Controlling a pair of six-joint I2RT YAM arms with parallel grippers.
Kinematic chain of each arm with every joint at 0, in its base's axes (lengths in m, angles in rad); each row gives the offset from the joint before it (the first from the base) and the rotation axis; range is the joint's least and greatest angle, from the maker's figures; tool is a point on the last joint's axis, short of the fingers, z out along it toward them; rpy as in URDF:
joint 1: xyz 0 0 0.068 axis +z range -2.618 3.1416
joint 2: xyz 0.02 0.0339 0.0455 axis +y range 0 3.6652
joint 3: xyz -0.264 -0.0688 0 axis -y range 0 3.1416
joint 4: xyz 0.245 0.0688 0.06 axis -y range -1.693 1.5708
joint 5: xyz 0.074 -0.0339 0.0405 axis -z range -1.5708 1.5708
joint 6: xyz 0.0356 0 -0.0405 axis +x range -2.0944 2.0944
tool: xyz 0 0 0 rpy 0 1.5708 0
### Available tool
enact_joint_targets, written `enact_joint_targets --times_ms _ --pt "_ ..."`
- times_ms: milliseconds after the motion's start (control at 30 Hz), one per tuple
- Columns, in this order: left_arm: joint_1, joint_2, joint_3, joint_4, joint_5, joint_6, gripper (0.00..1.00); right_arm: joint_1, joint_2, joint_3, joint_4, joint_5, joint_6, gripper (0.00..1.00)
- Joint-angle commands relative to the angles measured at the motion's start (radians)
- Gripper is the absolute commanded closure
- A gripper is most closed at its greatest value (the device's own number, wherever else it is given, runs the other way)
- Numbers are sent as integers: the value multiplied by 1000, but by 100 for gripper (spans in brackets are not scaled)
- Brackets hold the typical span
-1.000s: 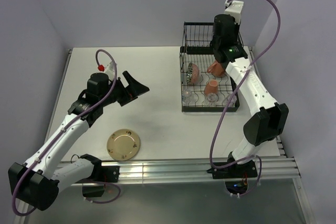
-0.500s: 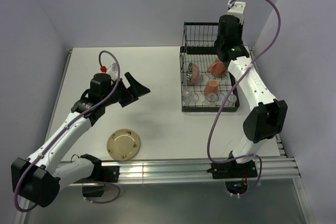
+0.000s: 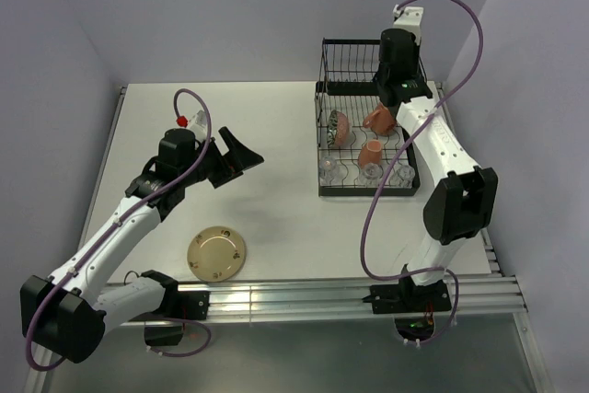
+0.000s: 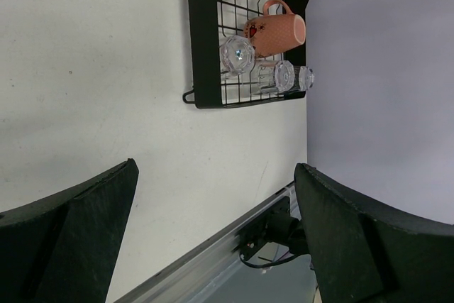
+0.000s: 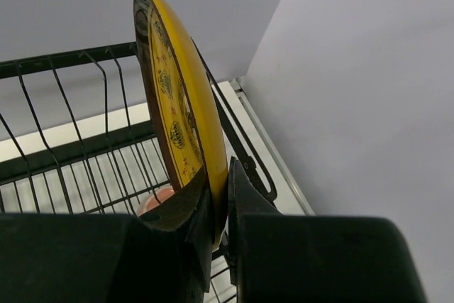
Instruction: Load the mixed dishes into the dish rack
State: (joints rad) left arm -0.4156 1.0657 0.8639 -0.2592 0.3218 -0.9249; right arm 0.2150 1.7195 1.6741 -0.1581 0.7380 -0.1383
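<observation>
The mixed dishes are mostly sitting in the dish rack [image 3: 324,189] already, so you are starting from the nearest straggler. The tan speckled plate [image 3: 217,255] is lying flat on the table [image 3: 276,126], behind and below your left gripper [image 3: 241,151], back toward that arm's base. That gripper is hanging with its jaws spread wide and carrying nothing, the rack lying well ahead of its fingertips.

Farther out, under your right gripper [image 5: 220,204], three clear glasses [image 4: 236,54] are standing along the rack's near edge. Two orange mugs [image 3: 371,152] are resting beyond them, and the dark patterned bowl [image 3: 338,126] is leaning on edge to their left.

Farthest, the right gripper is pinching the yellow patterned plate [image 5: 174,90] by its lower rim, jaws nearly closed on it. The plate is standing on edge above the fingers, beside the tall basket wires.

You are holding only a thin rim, so the plate is likely to swivel or slip if it is catching a wire while descending. A mug is showing just below the fingers, and lowering off-line is risking a knock.
</observation>
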Motion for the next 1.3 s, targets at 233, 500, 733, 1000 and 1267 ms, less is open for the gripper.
enact_joint_targets --times_ms 233,500,733,1000,1267 --pt "-2 8 -5 40 16 35 2 -5 77 42 17 1 6 100" --pt "-2 13 -5 37 13 40 2 -5 112 78 -3 -12 11 100" --pt "-2 17 -6 43 17 40 1 -5 89 55 -14 -32 39 100" --pt "-2 2 -14 35 11 40 1 -5 86 52 -37 -28 59 73" --pt "-2 2 -19 43 14 37 1 -2 58 21 -29 -16 71 40"
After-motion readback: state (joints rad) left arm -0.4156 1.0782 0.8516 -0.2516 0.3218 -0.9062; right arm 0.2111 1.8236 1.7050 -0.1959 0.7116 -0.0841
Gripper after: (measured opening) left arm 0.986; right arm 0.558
